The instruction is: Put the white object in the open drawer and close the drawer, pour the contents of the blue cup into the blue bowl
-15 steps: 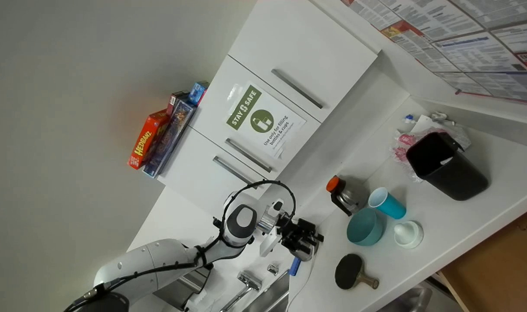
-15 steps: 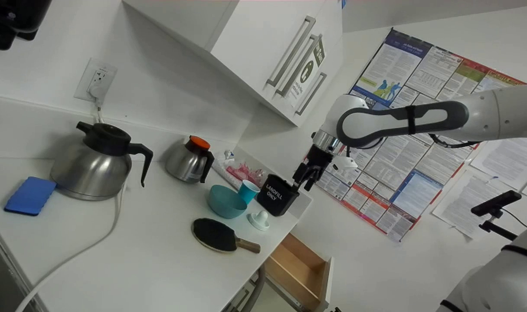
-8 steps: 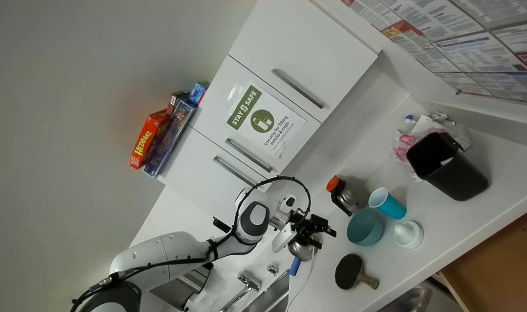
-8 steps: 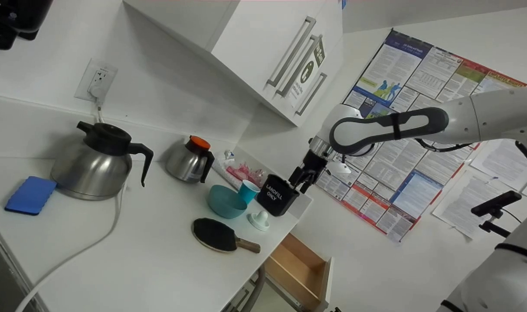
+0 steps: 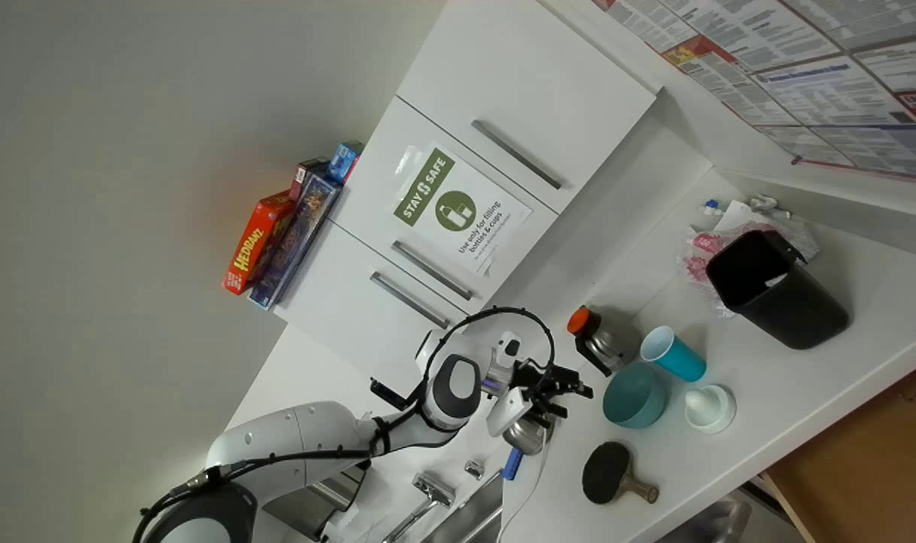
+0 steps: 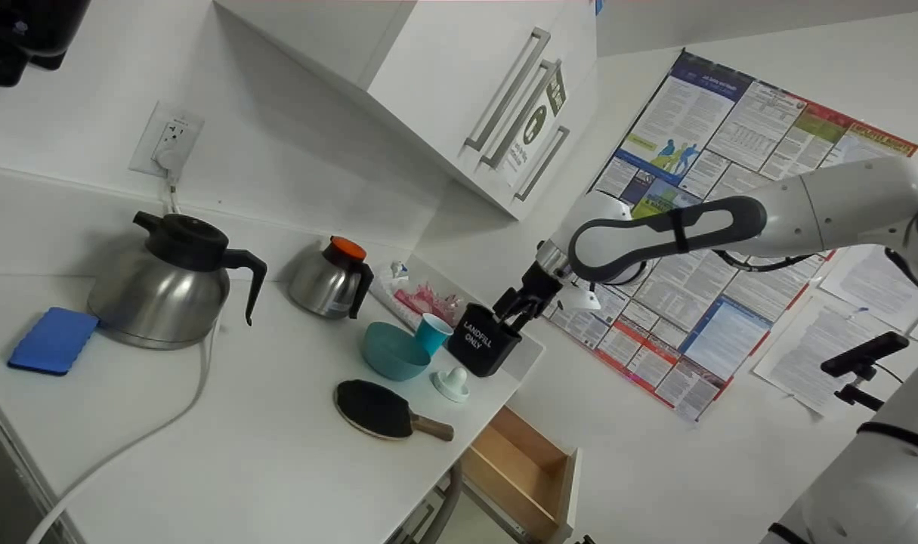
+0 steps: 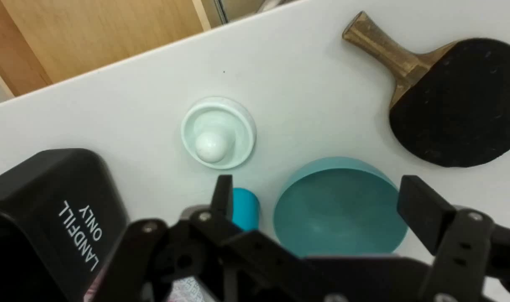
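Observation:
The white object (image 7: 211, 144), a round dish shape with a knob, rests on the counter near its edge, also seen in an exterior view (image 5: 710, 411). Beside it sits the blue bowl (image 7: 338, 205), which looks empty. The blue cup (image 5: 680, 358) stands upright against or close to the bowl; one finger partly hides the cup (image 7: 245, 205) in the wrist view, and its contents cannot be made out. Below the counter edge, the wooden drawer (image 6: 530, 457) is pulled out. My gripper (image 7: 317, 184) hangs open above the counter, nothing between its fingers, the bowl appearing between them from the wrist.
A black bin (image 7: 74, 197) flanks the cup's side. The paddle (image 7: 452, 105) lies near the bowl. Behind are a small jug with an orange lid (image 6: 326, 283) and a larger steel jug (image 6: 164, 295) with a white cord. Wall cabinets (image 6: 459, 98) overhang the counter.
My open gripper has shifted closer to the bowl: rightward in an exterior view, leftward and slightly lower in an exterior view from elsewhere. The objects and drawer have not moved.

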